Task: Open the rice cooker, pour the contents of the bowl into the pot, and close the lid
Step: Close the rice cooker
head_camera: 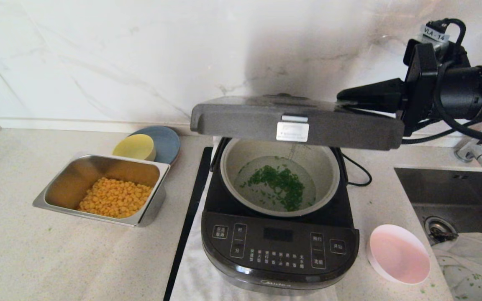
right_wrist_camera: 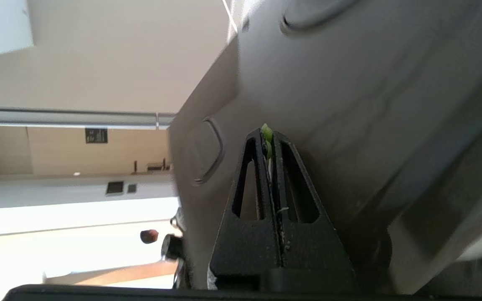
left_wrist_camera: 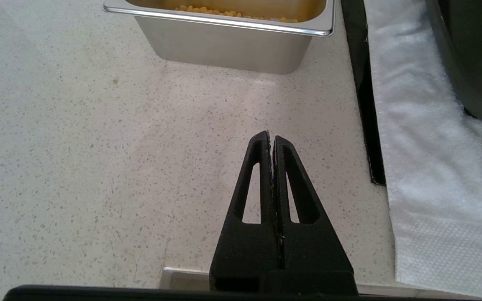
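The black rice cooker stands mid-counter with its lid tilted about halfway down over the pot. The contents, chopped green bits, lie in water inside the pot. The pink bowl sits empty on the counter to the cooker's right. My right gripper is shut, its tips resting on the lid's top at the right side; a green scrap is stuck between the fingertips. My left gripper is shut and empty above bare counter left of the cooker.
A steel tray of corn kernels sits left of the cooker, with a yellow bowl on a blue plate behind it. A sink with a cloth and a faucet lies right. White cloth underlies the cooker.
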{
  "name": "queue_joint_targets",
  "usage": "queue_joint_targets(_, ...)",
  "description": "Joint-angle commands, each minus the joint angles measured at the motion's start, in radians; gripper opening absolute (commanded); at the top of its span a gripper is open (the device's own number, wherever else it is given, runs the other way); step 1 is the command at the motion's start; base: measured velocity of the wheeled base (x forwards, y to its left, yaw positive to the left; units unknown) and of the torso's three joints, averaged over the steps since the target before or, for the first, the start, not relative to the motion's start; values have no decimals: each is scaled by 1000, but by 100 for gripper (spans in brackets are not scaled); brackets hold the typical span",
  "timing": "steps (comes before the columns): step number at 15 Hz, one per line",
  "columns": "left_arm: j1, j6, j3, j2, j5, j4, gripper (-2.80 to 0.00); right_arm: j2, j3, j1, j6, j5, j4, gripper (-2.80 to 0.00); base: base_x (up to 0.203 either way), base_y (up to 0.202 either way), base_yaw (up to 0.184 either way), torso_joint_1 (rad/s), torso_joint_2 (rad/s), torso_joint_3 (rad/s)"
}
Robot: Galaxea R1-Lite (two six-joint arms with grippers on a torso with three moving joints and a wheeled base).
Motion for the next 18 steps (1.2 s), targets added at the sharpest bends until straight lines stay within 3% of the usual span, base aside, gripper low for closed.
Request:
queue_joint_targets(1, 0, 0, 0, 1, 0, 0, -280, -51, 121, 11, -6, 3, 0, -280, 0, 0, 0, 0, 0, 0)
queue_joint_targets(4, 0, 0, 0, 1, 0, 0, -280, -89, 264, 12, -61, 1, -2, -280, 0, 0, 0, 0, 0, 0)
queue_joint_targets(9, 0, 0, 0, 1, 0, 0, -280, -90, 402, 10, -72, -27, -24, -280, 0, 0, 0, 0, 0, 0)
queue_joint_targets(18, 0, 0, 0, 1, 0, 0, -280, -17, 466, 10, -71, -33, -95, -280, 0, 0, 0, 0, 0, 0)
